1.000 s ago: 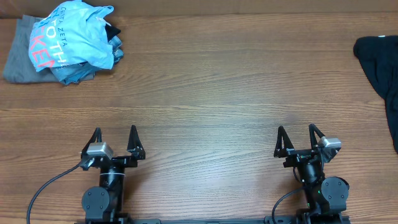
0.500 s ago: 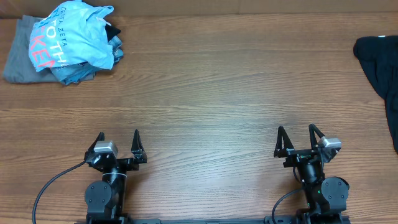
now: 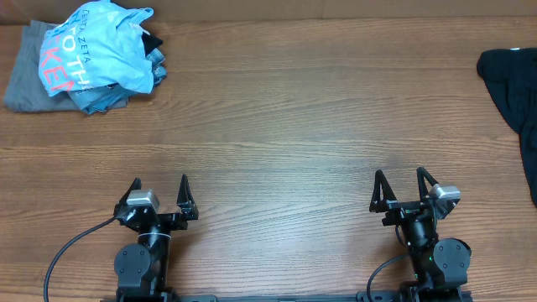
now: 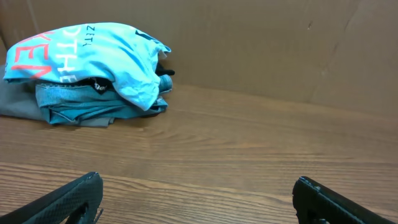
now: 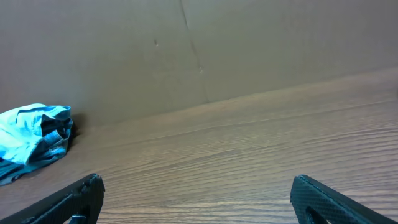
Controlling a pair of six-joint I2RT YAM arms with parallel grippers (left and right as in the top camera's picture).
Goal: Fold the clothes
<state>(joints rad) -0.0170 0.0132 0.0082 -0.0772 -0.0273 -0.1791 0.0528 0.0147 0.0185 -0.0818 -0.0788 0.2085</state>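
Compared with a second ago, the left gripper [image 3: 159, 179] sits a little nearer and a touch to the right. Over the last half second it has not shifted. The right gripper [image 3: 399, 172] is where it was, and so is everything on the table [image 3: 294, 126].

Both grippers stand with their fingers spread wide and nothing between them. In the left wrist view the left gripper [image 4: 198, 180] frames only bare wood, and in the right wrist view the right gripper [image 5: 198, 179] does the same.

The clothes [image 3: 92, 59] lie in a crumpled heap at the far left corner of the table, well apart from both arms. On top is the light blue T-shirt [image 3: 105, 46], bunched up with its red-and-white lettering showing. Under it lies a denim-blue piece [image 3: 96, 99], and a grey garment [image 3: 21, 80] spreads out flat to the left of the heap. A bit of dark cloth shows at the heap's right side — what it belongs to cannot be told.

A black garment [image 3: 516, 84] lies at the far right edge, partly out of the picture. A brown cardboard wall [image 4: 280, 43] backs the table's far side. A black cable [image 3: 59, 256] loops off the left arm's base — nothing lies between the grippers and the heap.
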